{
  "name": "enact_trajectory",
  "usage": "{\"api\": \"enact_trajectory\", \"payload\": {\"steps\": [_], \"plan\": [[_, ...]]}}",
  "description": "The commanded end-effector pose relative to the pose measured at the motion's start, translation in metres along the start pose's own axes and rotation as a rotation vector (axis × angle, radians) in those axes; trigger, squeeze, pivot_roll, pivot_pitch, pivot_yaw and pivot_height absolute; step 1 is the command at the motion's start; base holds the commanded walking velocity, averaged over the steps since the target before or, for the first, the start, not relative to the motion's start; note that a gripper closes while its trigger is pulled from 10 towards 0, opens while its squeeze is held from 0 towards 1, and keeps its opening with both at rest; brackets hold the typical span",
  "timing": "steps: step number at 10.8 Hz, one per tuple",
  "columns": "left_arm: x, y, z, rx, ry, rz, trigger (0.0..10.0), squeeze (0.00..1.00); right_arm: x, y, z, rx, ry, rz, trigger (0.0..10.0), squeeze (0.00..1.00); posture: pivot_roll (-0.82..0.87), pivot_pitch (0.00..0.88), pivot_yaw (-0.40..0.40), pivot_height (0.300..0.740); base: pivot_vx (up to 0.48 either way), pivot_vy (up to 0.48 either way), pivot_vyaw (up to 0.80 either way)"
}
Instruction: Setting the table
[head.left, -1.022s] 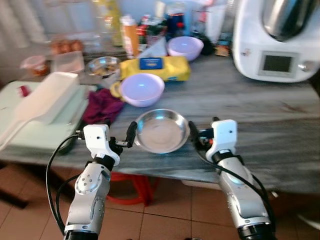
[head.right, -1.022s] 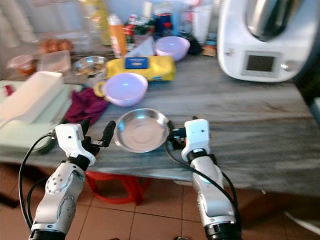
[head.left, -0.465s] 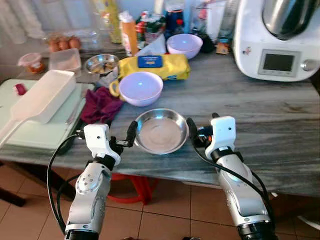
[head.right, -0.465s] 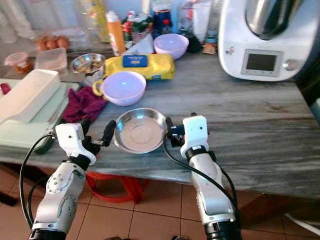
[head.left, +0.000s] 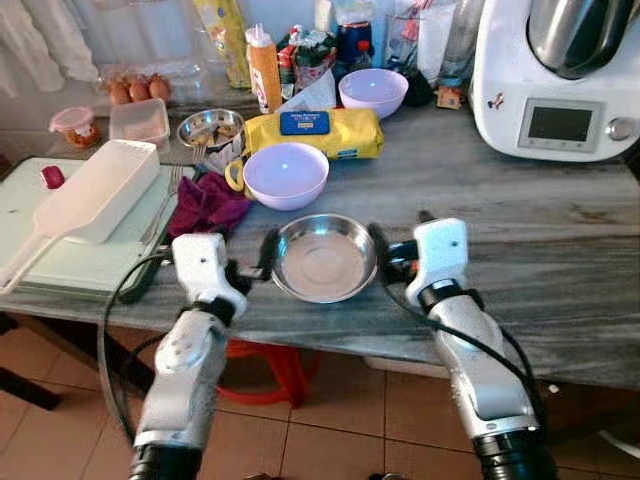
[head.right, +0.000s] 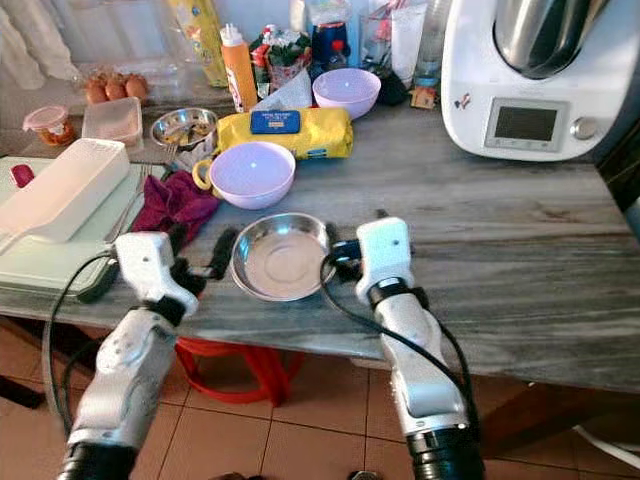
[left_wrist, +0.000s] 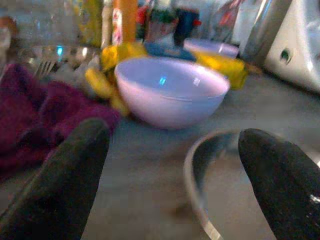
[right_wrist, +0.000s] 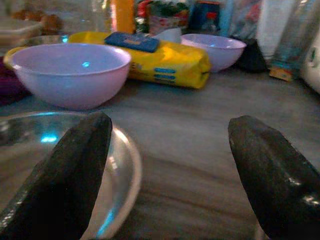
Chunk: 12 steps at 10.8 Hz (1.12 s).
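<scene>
Fingers spread on both the left gripper (head.left: 250, 272) and right gripper (head.left: 392, 262), flanking one steel bowl (head.left: 323, 257); two lilac bowls (head.left: 286, 174) behind

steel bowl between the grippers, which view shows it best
The left eye view: the whole round shiny steel bowl shows from above, empty, on the grey marble table, between the left gripper and right gripper. The right eye view shows the same. Each wrist view catches part of its blurred rim between open fingers.
</scene>
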<state>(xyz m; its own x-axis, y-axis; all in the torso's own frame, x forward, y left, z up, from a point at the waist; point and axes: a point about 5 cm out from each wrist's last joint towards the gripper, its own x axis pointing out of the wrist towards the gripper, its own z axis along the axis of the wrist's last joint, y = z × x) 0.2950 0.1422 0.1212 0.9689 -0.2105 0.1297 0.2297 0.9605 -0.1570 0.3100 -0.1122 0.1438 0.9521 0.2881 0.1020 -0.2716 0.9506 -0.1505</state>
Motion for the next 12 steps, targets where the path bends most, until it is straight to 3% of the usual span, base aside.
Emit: {"api": "enact_trajectory", "payload": {"steps": [1,3,6,8,12], "plan": [[-0.007,0.006,-0.005,0.012,0.023,0.018,10.0,0.0,0.003,0.004,0.0,0.001,0.014,0.037,10.0,0.0,-0.04,0.144,0.083,0.74,0.0,0.0,0.0],[-0.015,0.011,-0.008,0.037,0.041,0.021,10.0,0.0,0.012,0.012,0.005,-0.027,0.012,0.152,10.0,0.0,-0.03,0.153,0.081,0.74,0.0,0.0,0.0],[-0.025,0.01,-0.005,0.05,0.025,0.017,10.0,0.0,0.039,0.014,0.022,-0.071,0.0,0.264,10.0,0.0,0.01,0.158,0.059,0.74,0.0,0.0,0.0],[-0.027,0.011,0.0,0.056,0.01,0.031,10.0,0.0,0.043,0.018,0.02,-0.095,0.004,0.296,10.0,0.0,0.02,0.166,0.06,0.74,0.0,0.0,0.0],[-0.026,0.01,0.003,0.056,0.024,0.012,10.0,0.0,0.07,0.027,0.034,-0.191,0.009,0.439,10.0,0.0,0.04,0.179,0.069,0.74,0.0,0.0,0.0]]}}
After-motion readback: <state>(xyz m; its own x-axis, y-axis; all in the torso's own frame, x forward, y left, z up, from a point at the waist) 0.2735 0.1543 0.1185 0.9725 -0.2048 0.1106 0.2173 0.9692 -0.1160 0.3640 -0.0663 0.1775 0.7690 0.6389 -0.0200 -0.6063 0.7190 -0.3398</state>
